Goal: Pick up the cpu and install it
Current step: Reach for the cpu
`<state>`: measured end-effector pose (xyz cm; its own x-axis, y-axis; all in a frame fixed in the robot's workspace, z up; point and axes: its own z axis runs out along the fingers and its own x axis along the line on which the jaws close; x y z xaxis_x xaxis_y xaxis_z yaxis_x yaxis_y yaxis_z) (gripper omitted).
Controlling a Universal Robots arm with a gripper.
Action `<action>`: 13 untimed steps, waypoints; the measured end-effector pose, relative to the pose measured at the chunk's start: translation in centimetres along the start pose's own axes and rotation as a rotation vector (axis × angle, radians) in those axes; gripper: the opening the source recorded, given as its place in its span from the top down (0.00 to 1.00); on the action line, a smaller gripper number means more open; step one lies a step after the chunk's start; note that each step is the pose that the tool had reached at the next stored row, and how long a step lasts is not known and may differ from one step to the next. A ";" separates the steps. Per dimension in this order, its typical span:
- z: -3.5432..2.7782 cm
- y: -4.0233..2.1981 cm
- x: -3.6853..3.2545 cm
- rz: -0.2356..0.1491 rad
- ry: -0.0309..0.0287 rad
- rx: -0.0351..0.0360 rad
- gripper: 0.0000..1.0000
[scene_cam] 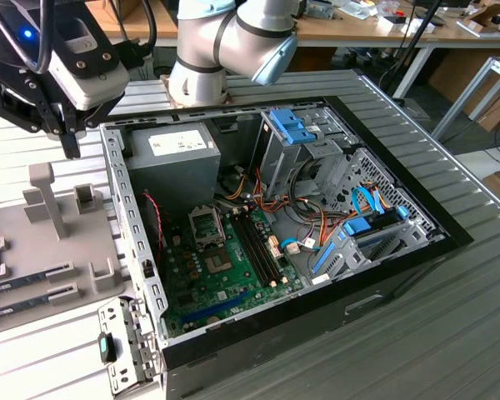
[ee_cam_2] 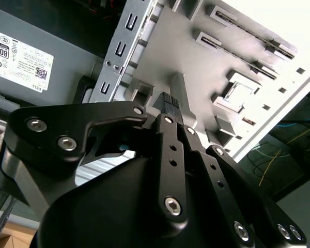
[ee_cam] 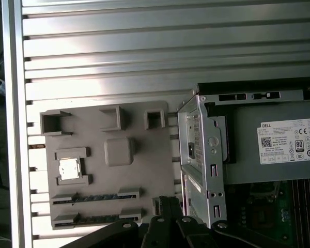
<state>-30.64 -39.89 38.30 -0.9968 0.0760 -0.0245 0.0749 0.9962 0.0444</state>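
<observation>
Ribbed aluminium desk [scene_cam: 450, 333] with an open pc case [scene_cam: 400, 271] on it and a grey parts tray [ee_cam: 144, 155] right alongside; workshop clutter behind. End effector [scene_cam: 70, 148] hangs above the tray's edge, just beside the case's metal wall [ee_cam: 199, 155]; its fingers look pinched together with nothing between them, so it's carrying nothing. The cpu [ee_cam: 68, 168] sits flat in its square pocket on the tray, below the end effector and well off to the side away from the case; untouched as far as I can see. Two memory strips [ee_cam: 95, 198] lie in slots nearer the end effector than the chip; the socket [scene_cam: 208, 223] is on the opposite side, down inside the case.

My worry: the pocket walls hug the chip, so a slightly off-centre descent could land a finger on the rim and tip it; that case wall looks close enough to clip on a swing; a tilted chip could bend socket pins.
</observation>
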 end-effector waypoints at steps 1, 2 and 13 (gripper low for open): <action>0.03 0.00 0.00 0.000 0.0000 0.0001 0.89; 0.04 0.00 0.00 0.000 0.0000 0.0001 0.89; 0.30 -0.01 0.02 0.000 0.0000 0.0000 0.89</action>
<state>-30.66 -39.89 37.99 -0.9968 0.0760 -0.0244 0.0749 0.9962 0.0444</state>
